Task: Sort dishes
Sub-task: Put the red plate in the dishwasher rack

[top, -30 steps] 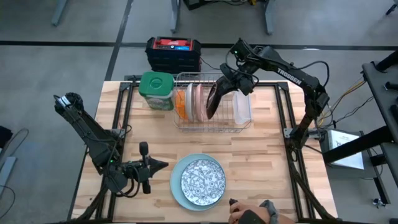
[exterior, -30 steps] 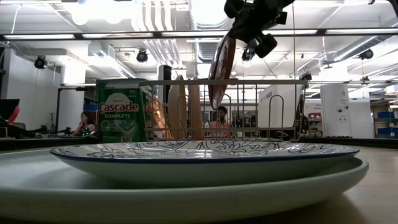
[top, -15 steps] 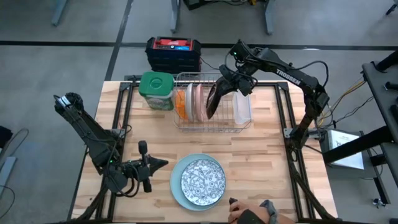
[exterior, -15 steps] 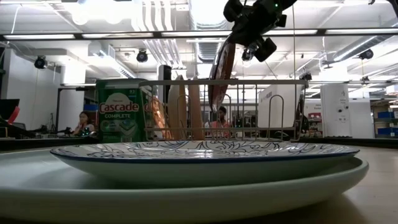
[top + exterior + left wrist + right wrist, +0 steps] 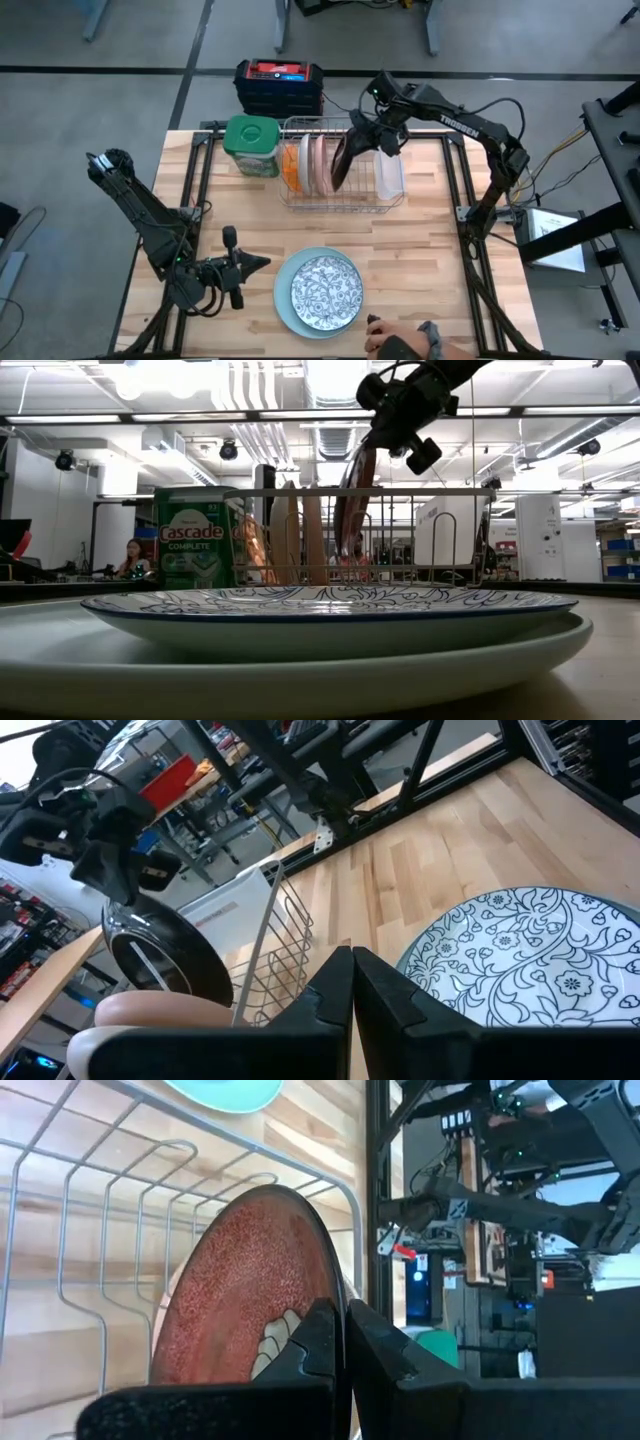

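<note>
My right gripper is above the wire dish rack at the table's far side, shut on a dark red plate that stands on edge among the rack's wires. An orange plate and a pink plate stand upright in the rack's slots to its left. Near the table's near edge, a grey patterned plate lies on the larger light blue plate. My left gripper is shut and high over the table, just left of that stack. My right gripper pinches the dark red plate's upper rim between its two fingers, one on each face, from above and slanting down. The plate hangs nearly upright below the fingers, its lower part down between the rack's wires. Whether it touches the rack's floor I cannot tell.
A clear plastic tub fills the rack's right end, close beside the held plate. A green-lidded jar stands left of the rack, and a black and red box sits beyond the far edge. A person's hand shows at the near edge.
My right gripper has moved down and slightly toward the far edge, staying shut on the dark red plate. The plate has sunk lower between the rack's wires and now stands more upright.
</note>
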`<state>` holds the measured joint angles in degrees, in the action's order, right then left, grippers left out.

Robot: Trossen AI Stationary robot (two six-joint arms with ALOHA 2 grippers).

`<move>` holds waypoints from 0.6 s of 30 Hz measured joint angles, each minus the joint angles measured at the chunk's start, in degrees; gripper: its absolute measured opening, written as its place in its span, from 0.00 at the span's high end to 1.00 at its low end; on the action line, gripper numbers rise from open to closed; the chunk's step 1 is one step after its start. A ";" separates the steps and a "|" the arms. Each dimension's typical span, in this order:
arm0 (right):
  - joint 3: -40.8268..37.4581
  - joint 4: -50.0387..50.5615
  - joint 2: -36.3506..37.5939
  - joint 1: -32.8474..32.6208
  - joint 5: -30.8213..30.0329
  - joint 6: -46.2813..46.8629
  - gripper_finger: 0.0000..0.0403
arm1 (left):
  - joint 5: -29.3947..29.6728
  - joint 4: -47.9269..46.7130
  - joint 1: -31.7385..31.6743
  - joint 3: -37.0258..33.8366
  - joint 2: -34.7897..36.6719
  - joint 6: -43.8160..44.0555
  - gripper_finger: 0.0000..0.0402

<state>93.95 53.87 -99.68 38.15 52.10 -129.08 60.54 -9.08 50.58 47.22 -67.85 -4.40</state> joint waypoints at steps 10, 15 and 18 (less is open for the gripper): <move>-2.32 -0.48 0.00 -0.29 0.34 0.41 1.00 | -0.01 0.00 0.00 0.00 0.01 0.01 1.00; -2.32 -1.60 0.04 -0.40 0.28 3.13 0.99 | 0.01 0.00 0.01 0.00 0.01 0.00 1.00; -2.32 -1.92 0.04 -0.39 0.20 3.39 0.96 | -0.01 0.00 0.01 0.00 0.01 0.01 1.00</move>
<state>91.64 51.94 -99.63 37.76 52.29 -125.69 60.53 -9.08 50.59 47.22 -67.83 -4.39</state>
